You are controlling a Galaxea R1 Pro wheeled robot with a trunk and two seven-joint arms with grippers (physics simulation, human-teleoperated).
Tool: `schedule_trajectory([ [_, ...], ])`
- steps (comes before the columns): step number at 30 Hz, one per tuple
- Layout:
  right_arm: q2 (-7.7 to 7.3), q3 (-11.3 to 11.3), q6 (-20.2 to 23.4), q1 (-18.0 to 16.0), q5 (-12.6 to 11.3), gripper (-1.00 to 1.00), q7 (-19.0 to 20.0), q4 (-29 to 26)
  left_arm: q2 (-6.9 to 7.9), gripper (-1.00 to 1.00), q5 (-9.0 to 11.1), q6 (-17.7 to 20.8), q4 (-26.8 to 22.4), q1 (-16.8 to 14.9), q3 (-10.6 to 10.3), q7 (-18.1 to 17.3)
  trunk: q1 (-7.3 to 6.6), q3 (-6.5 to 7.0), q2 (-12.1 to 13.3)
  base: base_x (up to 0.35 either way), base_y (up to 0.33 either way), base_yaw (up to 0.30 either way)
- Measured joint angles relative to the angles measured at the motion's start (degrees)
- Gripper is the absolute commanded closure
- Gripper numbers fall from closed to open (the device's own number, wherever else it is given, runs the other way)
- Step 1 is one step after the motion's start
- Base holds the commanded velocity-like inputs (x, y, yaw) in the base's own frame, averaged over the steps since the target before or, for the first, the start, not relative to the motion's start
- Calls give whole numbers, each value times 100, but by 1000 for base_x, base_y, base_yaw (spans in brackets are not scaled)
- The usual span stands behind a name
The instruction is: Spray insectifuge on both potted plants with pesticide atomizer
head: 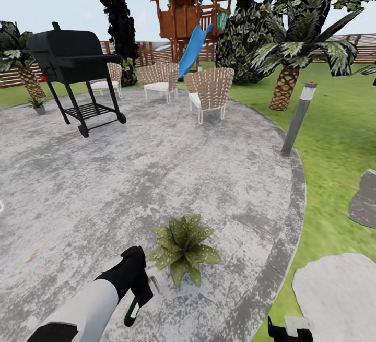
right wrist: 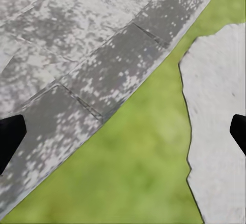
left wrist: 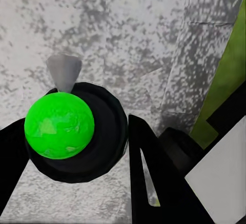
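Note:
One potted plant, a low rosette of speckled green leaves, sits on the round grey stone patio. My left gripper hovers just left of it, shut on the pesticide atomizer, a slim dark green bottle with a white band. In the left wrist view the atomizer appears end-on as a bright green knob with a grey nozzle, held between the black fingers of my left gripper. My right gripper hangs open over the patio's edge and the lawn, fingertips wide apart and nothing between them. The second plant is at the left, just beyond the grill.
A black grill, wicker chairs and a wooden playhouse with a blue slide stand at the patio's far side. A grey lamp post and palms rise at the right. Pale stepping stones lie in the grass.

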Motion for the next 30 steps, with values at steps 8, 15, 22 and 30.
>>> schedule_trajectory([
  [8,-1,0,0,0,0,-100,0,0,5,100,-9,0,17,48,-5,0,0,-38,0,0,-12,233],
  [15,-1,0,1,2,-3,-100,-1,-4,0,100,-5,-13,21,52,-13,13,0,-50,0,0,-253,51],
  [22,-1,0,0,0,1,-100,-1,0,0,100,-5,-3,8,53,-12,12,0,-50,0,0,-269,163],
  [30,1,1,0,0,6,-100,-1,7,1,100,-6,-6,9,53,-12,11,0,-50,0,0,-246,275],
])
